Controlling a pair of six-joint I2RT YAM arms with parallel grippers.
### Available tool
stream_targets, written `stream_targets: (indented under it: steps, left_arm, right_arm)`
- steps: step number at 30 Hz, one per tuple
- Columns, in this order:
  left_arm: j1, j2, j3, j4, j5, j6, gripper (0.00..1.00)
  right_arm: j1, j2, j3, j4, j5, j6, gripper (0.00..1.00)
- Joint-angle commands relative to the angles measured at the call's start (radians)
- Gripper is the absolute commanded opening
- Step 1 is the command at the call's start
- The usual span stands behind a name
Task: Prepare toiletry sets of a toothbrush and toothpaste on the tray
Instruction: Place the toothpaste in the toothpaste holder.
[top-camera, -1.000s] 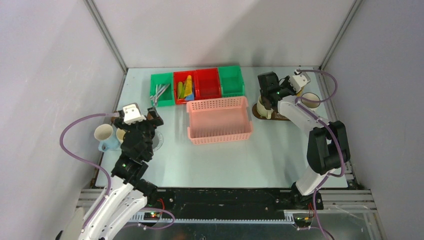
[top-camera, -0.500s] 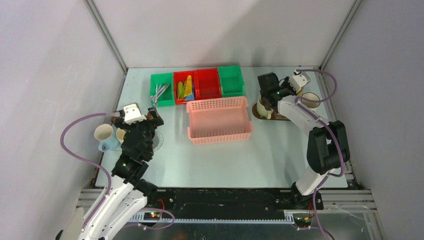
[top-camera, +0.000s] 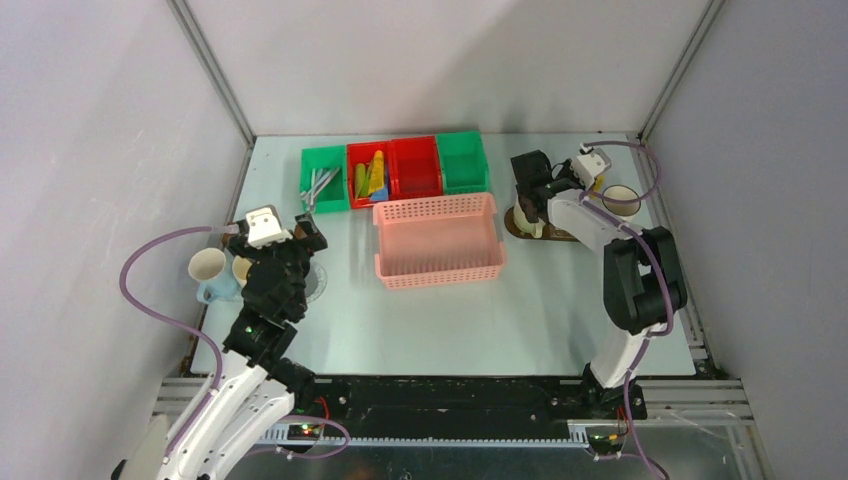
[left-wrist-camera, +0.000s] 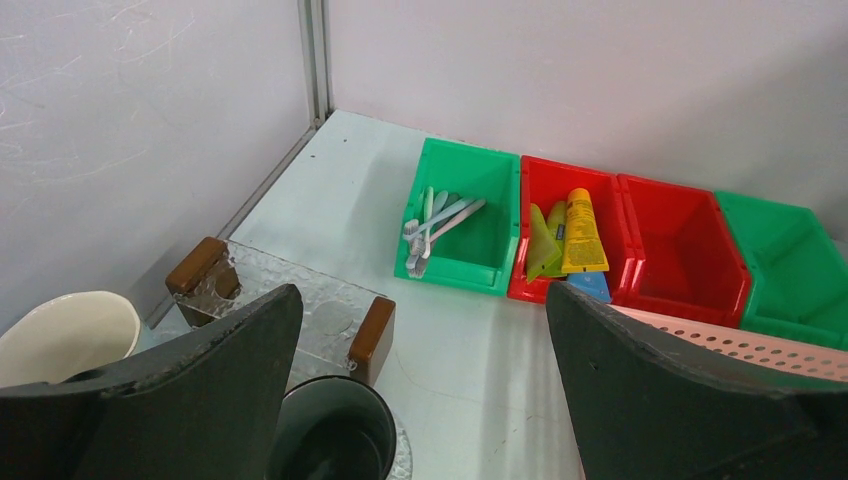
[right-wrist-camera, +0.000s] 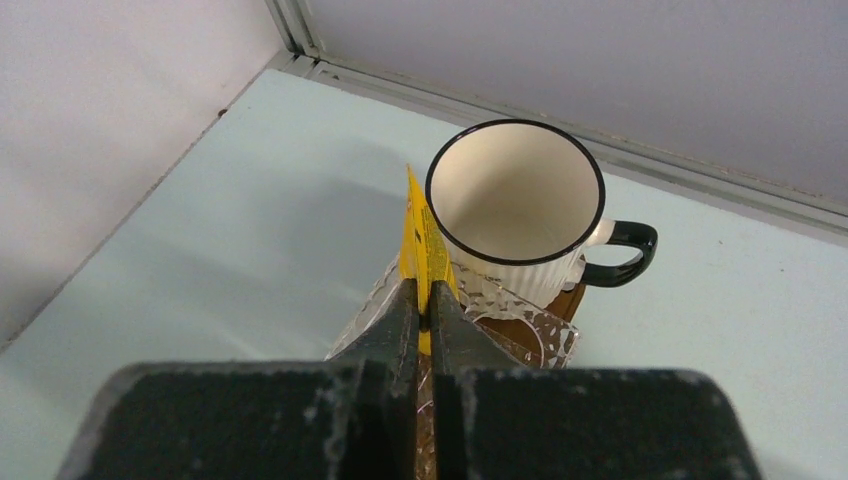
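Note:
My right gripper (right-wrist-camera: 424, 290) is shut on a yellow toothpaste tube (right-wrist-camera: 418, 235), held upright on edge just left of a white mug with a black rim (right-wrist-camera: 515, 195). That mug stands behind a clear patterned rack with brown ends. From above, the right gripper (top-camera: 528, 200) hangs over the tray (top-camera: 560, 235) at the back right. My left gripper (left-wrist-camera: 422, 295) is open and empty above a dark mug (left-wrist-camera: 335, 430). Toothbrushes (left-wrist-camera: 435, 220) lie in a green bin, and more tubes (left-wrist-camera: 575, 235) in the red bin beside it.
A pink lattice basket (top-camera: 438, 238) sits mid-table in front of the row of bins (top-camera: 415, 168). A cream mug (top-camera: 207, 268) and a clear tray with brown handles (left-wrist-camera: 290, 300) stand at the left edge. Another mug (top-camera: 622, 200) is at the far right.
The right arm has lowered slightly over the tray with the yellow tube still held. The left arm has not moved.

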Motion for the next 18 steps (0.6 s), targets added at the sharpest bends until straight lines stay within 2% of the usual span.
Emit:
stream_targets:
  steps: [1,11,18]
  left_arm:
    - [-0.007,0.002,-0.007,0.037,-0.024,0.008,0.98]
    - [-0.007,0.002,-0.007,0.040,-0.022,0.010,0.98]
    - [-0.006,-0.007,-0.009,0.039,-0.022,0.012,0.98]
  right_arm:
    - [-0.005,0.022,0.023,0.009,0.040,0.061,0.00]
    - [-0.010,0.055,0.043,-0.028,0.021,0.100,0.00]
    - [-0.016,0.108,0.151,-0.289,0.014,0.316,0.16]
